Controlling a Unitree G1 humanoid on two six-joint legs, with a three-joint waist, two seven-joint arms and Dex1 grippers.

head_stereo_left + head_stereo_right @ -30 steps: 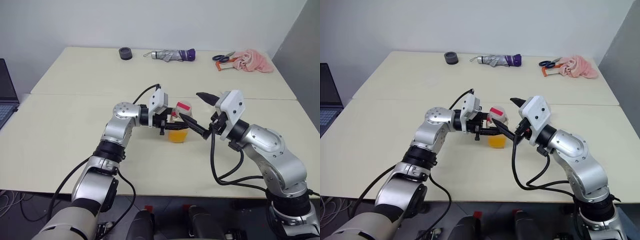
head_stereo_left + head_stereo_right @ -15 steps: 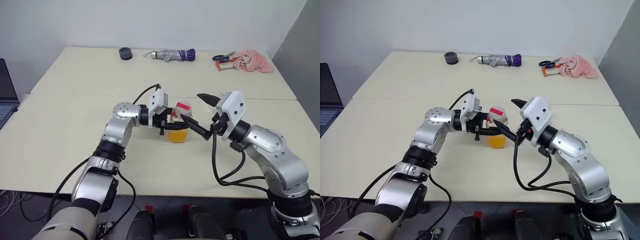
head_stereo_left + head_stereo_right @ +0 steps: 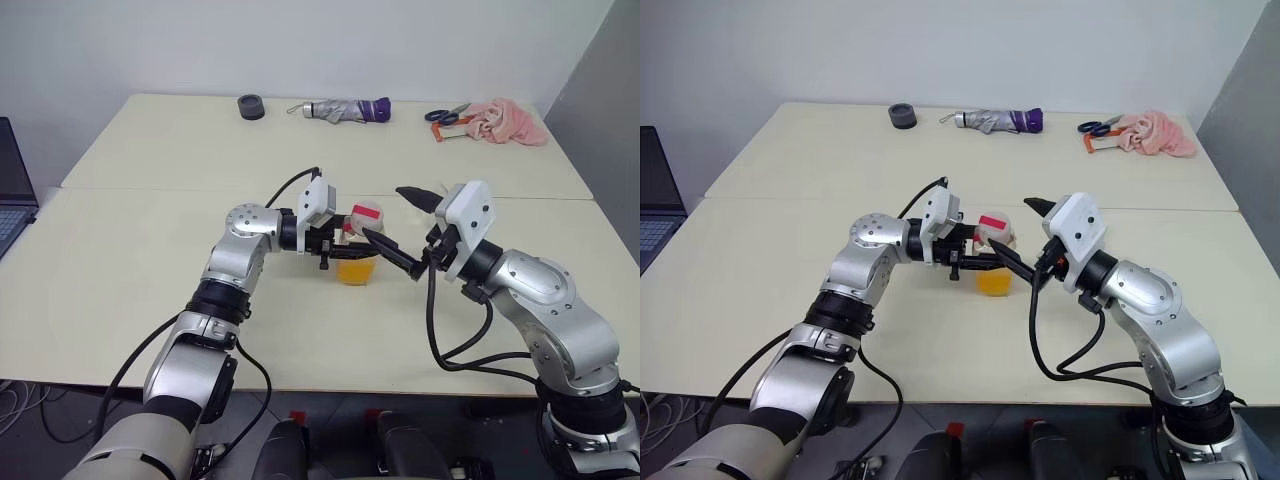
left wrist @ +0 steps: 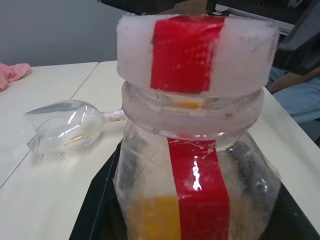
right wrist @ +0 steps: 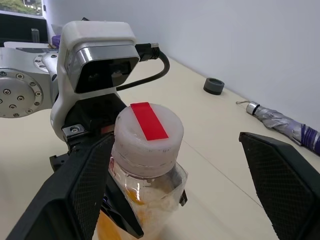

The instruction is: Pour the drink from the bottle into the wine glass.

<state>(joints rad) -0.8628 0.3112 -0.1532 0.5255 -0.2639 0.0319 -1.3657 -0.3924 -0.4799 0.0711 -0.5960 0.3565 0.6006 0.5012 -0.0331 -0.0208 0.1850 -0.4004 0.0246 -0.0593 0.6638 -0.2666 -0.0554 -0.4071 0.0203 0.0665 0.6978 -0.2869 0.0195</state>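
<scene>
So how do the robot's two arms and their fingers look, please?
Both arms are silver-grey metal with rounded joint housings, black bands between segments, and loose black cables. Each wrist carries a white camera block. The left gripper and right gripper have long black fingers with textured inner faces.

From my left wrist camera the bottle [image 4: 195, 150] is cut off at its base, and the wine glass [image 4: 62, 126] lying behind it on the desk [image 4: 45, 200] has its foot hidden.
</scene>
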